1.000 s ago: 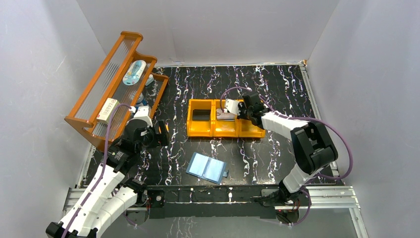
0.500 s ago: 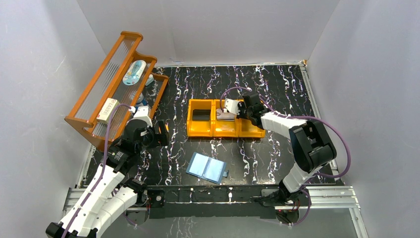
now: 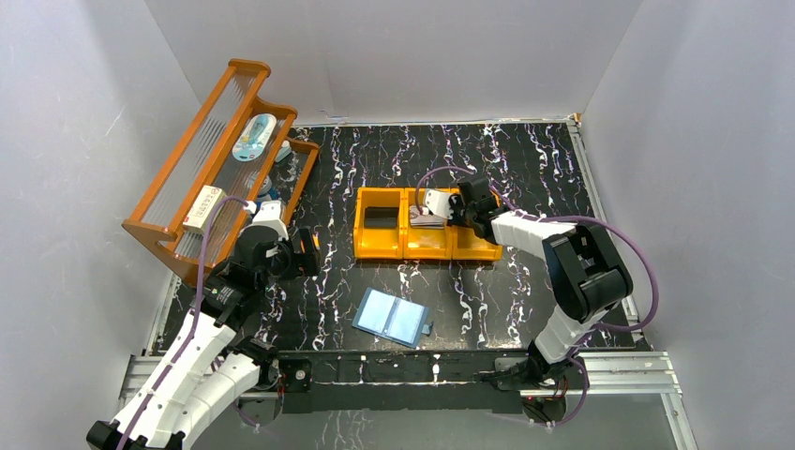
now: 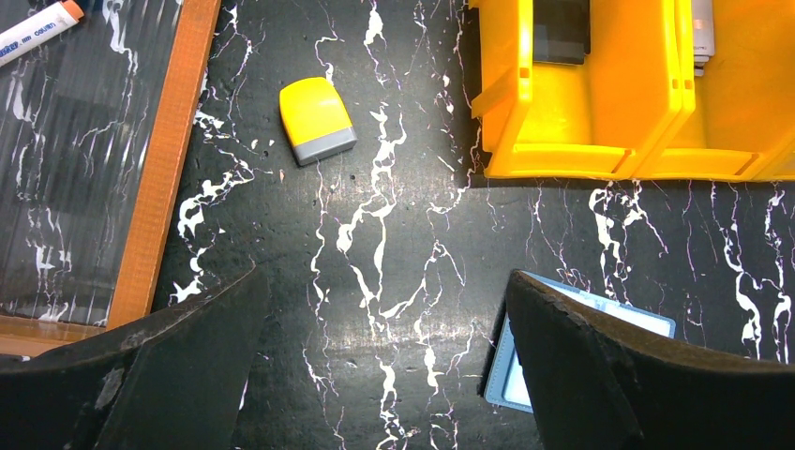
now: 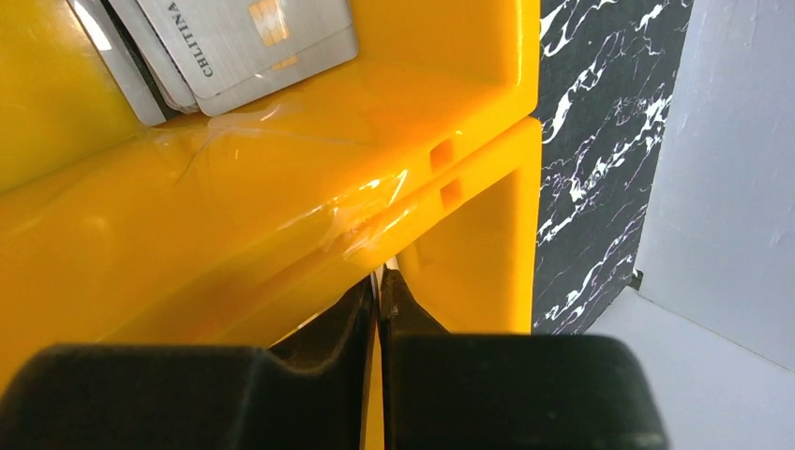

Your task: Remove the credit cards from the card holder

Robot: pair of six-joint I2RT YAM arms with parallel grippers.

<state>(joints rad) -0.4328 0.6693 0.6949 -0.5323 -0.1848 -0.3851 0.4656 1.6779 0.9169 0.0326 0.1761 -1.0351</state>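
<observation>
- Top view: your left arm is folded back, its pincer [image 3: 307,253] low over the desk [image 3: 525,159], well to the left of the orange bin [image 3: 380,251]. It is wide open and holds nothing.
- Your right arm reaches across the bin's right compartment, and its pincer [image 3: 429,216] is in it, by the wall next to the middle one. The credit cards [image 3: 427,222] lie stacked just across that wall.
- The card holder [image 3: 392,318] lies spread open on the desk, just in front of the bin and apart from both pincers.
- Left wrist view: the left pincer [image 4: 384,277] points down at bare desk in front of the bin's [image 4: 581,112] left corner. One edge of the card holder [image 4: 500,375] shows beside its right finger. A yellow block with a grey end [image 4: 317,120] lies left of the bin.
- Right wrist view: the right pincer [image 5: 378,281] is at the bin's [image 5: 234,234] inner wall, its fingers almost together with a hairline slit between them. You cannot tell whether they pinch anything. The grey cards [image 5: 253,37] lie beyond the tips. The top one shows a chip and reads "CHLITINA".
</observation>
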